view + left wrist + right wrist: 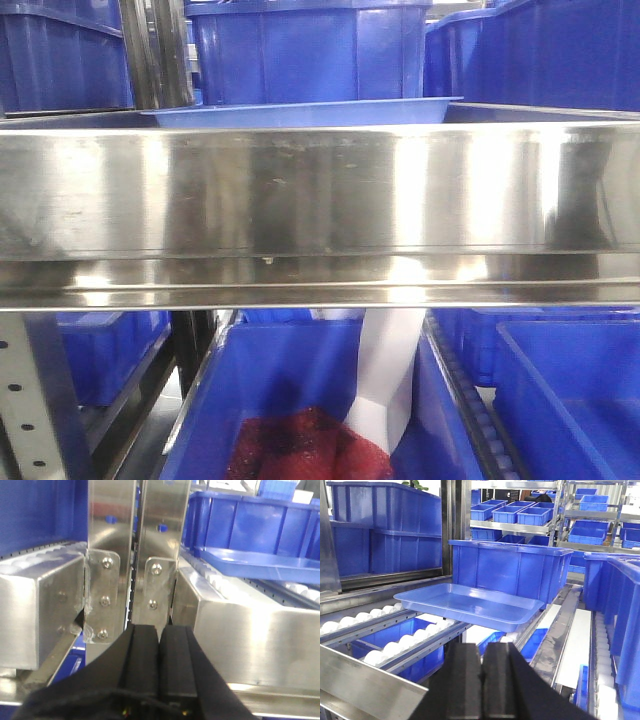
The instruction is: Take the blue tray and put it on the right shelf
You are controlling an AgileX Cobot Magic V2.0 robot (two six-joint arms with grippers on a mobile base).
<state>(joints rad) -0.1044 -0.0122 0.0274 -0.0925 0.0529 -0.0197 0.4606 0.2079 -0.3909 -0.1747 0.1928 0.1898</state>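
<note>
Blue tray [470, 605] sits on the right shelf's [320, 200] white rollers [395, 645], just in front of a deep blue bin [510, 570]. Both grippers, left [160, 635] and right [481, 652], are pressed closed, holding nothing. Best now: back straight out, clearing the steel lip.

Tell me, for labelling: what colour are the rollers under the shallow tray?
White, under the glossy light-blue plastic tray; the rollers show best in the right wrist view.
</note>
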